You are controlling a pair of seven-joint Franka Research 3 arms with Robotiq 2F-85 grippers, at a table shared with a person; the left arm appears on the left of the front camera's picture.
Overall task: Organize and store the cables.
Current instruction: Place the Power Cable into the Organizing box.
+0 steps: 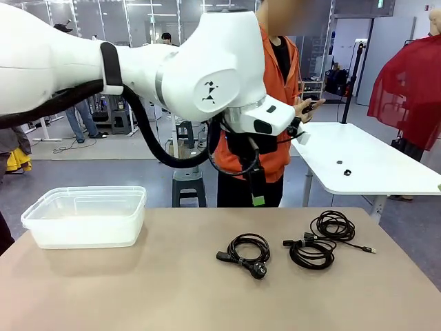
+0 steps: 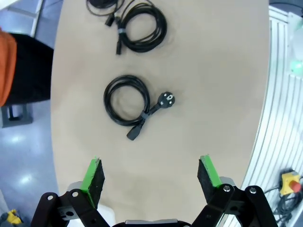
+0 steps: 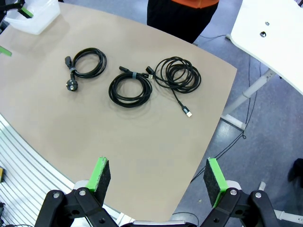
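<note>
The plug cord lies nearest, right of the desk's middle. It is a coil bound at one spot, with a chunky plug sticking out. It is probably light and limp with a slick sheath. The best hold looks to be across the bunched strands at the binding, since the hard plug could twist out.

Just right of it lies a second coil, touching a thin cord a little farther back. The thin cord looks looser, and its small connector trails free, so it may spill when lifted.

The left claw hangs above the plug cord and the right claw above the near right of the desk. Both have their jaws wide apart and hold nothing. A clear bin stands at the left.
</note>
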